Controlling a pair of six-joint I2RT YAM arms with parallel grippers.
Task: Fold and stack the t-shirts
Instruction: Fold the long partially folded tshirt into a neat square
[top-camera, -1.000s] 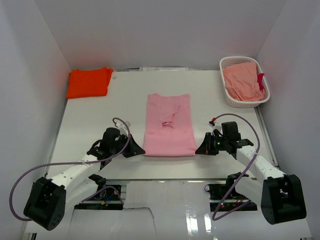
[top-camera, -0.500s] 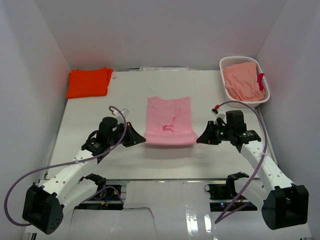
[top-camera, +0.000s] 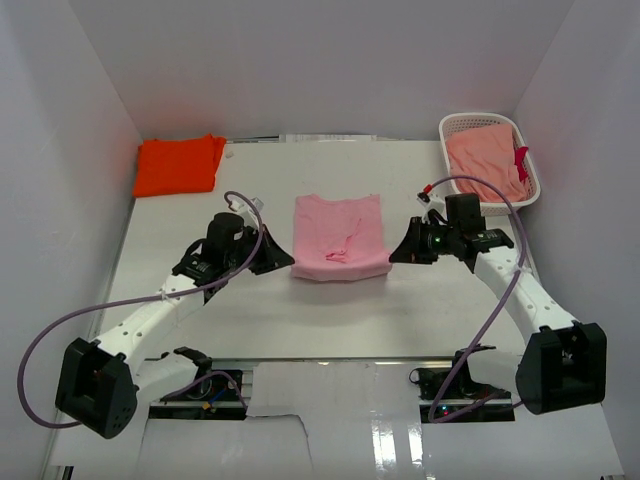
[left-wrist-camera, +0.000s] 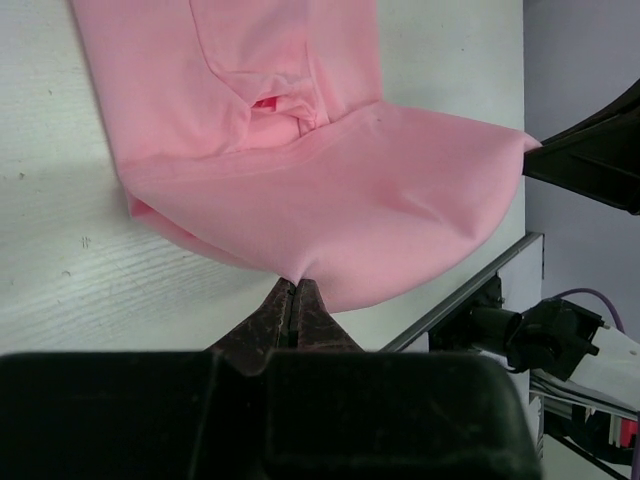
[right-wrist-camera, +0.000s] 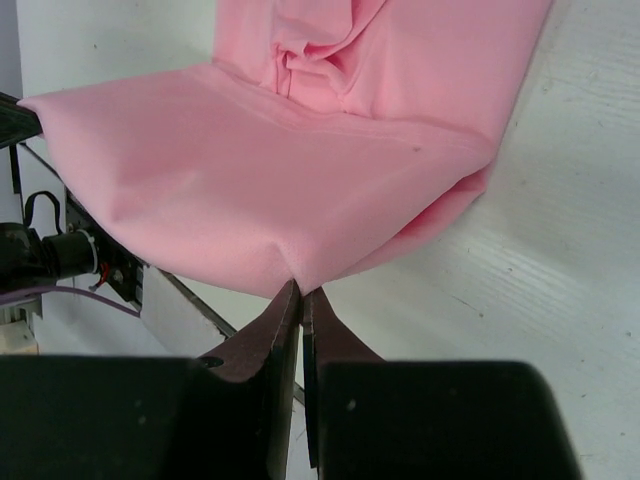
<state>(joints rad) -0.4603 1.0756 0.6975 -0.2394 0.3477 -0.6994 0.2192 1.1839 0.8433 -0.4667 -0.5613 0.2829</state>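
The light pink t-shirt (top-camera: 338, 236) lies mid-table, its near hem lifted and carried over its far part. My left gripper (top-camera: 287, 262) is shut on the hem's left corner; in the left wrist view the gripper (left-wrist-camera: 296, 285) pinches the pink cloth (left-wrist-camera: 330, 200). My right gripper (top-camera: 393, 256) is shut on the hem's right corner; in the right wrist view the gripper (right-wrist-camera: 301, 292) pinches the pink cloth (right-wrist-camera: 260, 180). The bright orange t-shirt (top-camera: 180, 164) lies folded at the far left corner, apart from both grippers.
A white lattice basket (top-camera: 455, 187) at the far right holds salmon cloth (top-camera: 487, 163). White walls close in the table on three sides. The table's near edge rail (left-wrist-camera: 470, 300) shows in the left wrist view.
Both grippers have lifted the pink shirt's near hem and carried it away from me, over the shirt. The visible pink shape has grown shorter. The orange shirt and basket have not moved.
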